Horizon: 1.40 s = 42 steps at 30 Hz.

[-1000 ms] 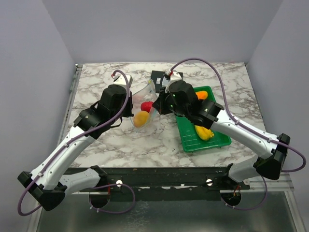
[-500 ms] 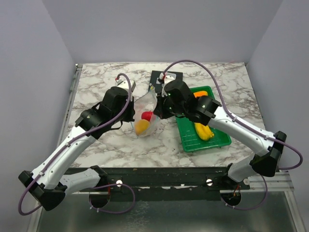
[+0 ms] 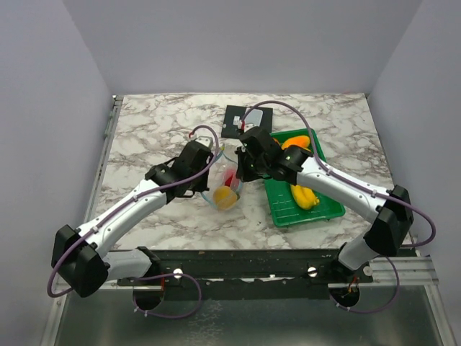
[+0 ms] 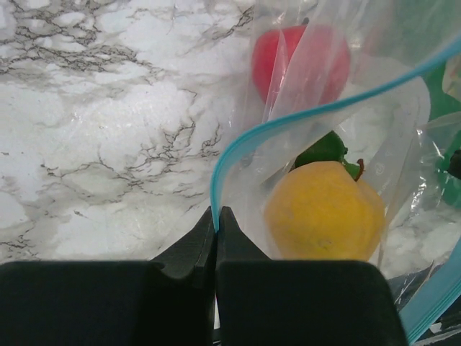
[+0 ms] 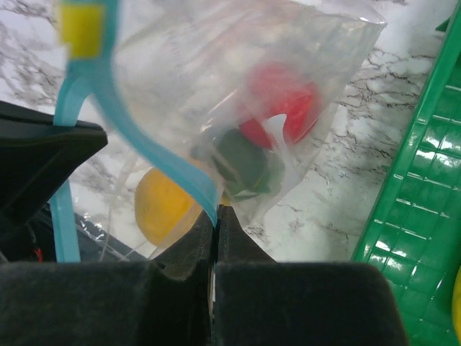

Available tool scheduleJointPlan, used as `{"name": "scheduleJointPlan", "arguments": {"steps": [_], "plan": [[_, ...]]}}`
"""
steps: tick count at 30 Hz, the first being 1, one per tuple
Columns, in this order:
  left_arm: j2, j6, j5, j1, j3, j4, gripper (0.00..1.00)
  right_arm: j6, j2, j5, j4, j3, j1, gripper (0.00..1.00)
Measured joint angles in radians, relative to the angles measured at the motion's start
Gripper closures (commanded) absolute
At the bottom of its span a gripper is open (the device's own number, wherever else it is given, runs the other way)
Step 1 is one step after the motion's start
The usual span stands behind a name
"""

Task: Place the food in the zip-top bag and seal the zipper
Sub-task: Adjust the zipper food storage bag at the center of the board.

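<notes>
The clear zip-top bag (image 3: 225, 189) hangs between my two arms at mid-table. Inside it lie a yellow round fruit (image 4: 324, 210), a red one (image 4: 299, 61) and a green one (image 5: 241, 162). My left gripper (image 4: 217, 214) is shut on the light-blue zipper (image 4: 288, 122) at one end of the mouth. My right gripper (image 5: 216, 213) is shut on the zipper (image 5: 144, 137) at the other end. The mouth gapes open between them. A yellow banana bunch (image 3: 304, 196) and an orange fruit (image 3: 301, 142) lie in the green tray (image 3: 284, 207).
A black square object (image 3: 241, 119) with a white piece on it lies behind the bag. The green tray's ribbed floor (image 5: 418, 187) sits close to the right of the bag. The marble table (image 3: 151, 130) reaches to the walls at the back and sides.
Both grippers have carried the bag toward the near edge and lowered it. The left arm has swung right and forward, and the right arm has drawn back.
</notes>
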Motion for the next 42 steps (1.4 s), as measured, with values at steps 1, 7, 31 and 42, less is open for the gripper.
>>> {"name": "scheduleJointPlan", "arguments": {"steps": [1,7,31,42], "plan": [[-0.004,0.000,-0.001,0.000,0.006,0.001,1.00,0.000,-0.013,0.000,0.000,0.000,0.000,0.99],[-0.060,0.001,-0.008,0.000,0.146,-0.014,1.00,0.000,-0.116,0.002,-0.013,0.056,0.001,0.99],[-0.107,0.005,-0.055,0.000,0.070,-0.028,1.00,0.037,-0.016,-0.042,0.066,-0.008,0.001,0.99],[-0.109,0.032,-0.068,0.000,0.201,-0.027,1.00,0.039,-0.118,0.003,0.074,0.000,0.001,0.99]]}}
